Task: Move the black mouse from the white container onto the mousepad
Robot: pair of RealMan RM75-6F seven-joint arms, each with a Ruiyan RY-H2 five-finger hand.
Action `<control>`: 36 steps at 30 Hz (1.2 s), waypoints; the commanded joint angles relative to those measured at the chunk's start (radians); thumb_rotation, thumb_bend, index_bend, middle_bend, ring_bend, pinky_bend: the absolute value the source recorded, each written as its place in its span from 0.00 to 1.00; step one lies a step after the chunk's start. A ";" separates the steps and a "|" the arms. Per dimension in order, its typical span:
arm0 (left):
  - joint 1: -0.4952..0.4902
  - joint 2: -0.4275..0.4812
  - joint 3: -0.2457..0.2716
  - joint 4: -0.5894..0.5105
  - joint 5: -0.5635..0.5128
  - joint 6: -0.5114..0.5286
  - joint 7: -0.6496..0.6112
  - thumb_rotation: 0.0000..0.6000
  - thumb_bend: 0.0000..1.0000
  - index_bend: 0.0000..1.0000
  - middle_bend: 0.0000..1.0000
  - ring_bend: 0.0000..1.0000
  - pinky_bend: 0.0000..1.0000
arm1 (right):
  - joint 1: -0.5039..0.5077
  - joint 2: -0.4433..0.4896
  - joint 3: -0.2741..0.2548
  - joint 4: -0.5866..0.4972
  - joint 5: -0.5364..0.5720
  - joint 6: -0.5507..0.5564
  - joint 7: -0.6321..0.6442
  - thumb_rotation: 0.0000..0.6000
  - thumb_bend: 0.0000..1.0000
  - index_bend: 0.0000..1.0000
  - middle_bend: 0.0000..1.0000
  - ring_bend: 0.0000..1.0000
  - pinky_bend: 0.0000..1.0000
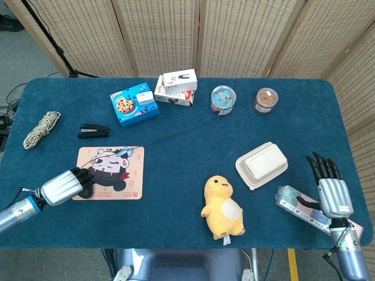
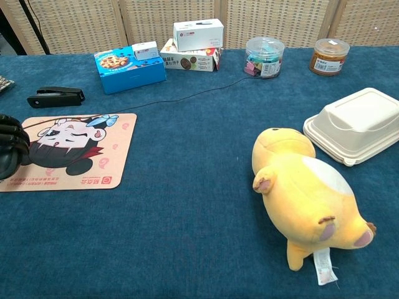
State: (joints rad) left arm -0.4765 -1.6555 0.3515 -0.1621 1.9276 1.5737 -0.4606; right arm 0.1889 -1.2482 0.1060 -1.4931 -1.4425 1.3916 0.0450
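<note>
Left hand (image 1: 61, 186) gripping mouse (image 2: 7, 167), mousepad (image 1: 120, 170) edge

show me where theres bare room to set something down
Free: the blue cloth between mousepad and plush, and the middle strip below the boxes. Crowded: the back edge, and the right side around container and right hand.

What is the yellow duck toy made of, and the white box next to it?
The yellow duck toy looks like soft plush fabric: its surface is fuzzy and matte, with a sewn-on tag near its feet. The white box looks like foam or thin moulded pulp, the takeaway kind: pale, matte, with rounded pressed edges. Which of the two, the pictures don't settle.
</note>
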 commanded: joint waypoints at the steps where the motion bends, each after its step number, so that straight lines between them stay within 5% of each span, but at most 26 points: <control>1: 0.006 -0.008 0.010 0.017 0.009 0.009 0.010 1.00 0.37 0.47 0.40 0.36 0.43 | 0.000 -0.001 -0.001 -0.003 -0.001 0.000 -0.003 1.00 0.00 0.00 0.00 0.00 0.00; 11: 0.002 -0.007 0.059 0.057 0.056 0.023 0.082 1.00 0.37 0.47 0.40 0.36 0.43 | 0.003 -0.008 -0.001 -0.001 0.005 -0.009 -0.013 1.00 0.00 0.00 0.00 0.00 0.00; 36: -0.024 -0.016 0.088 0.087 0.072 -0.051 0.080 1.00 0.36 0.47 0.40 0.36 0.43 | 0.003 -0.019 0.004 0.001 0.029 -0.023 -0.023 1.00 0.00 0.00 0.00 0.00 0.00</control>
State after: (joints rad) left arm -0.5009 -1.6721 0.4392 -0.0745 1.9992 1.5231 -0.3791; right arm 0.1921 -1.2674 0.1096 -1.4918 -1.4140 1.3687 0.0220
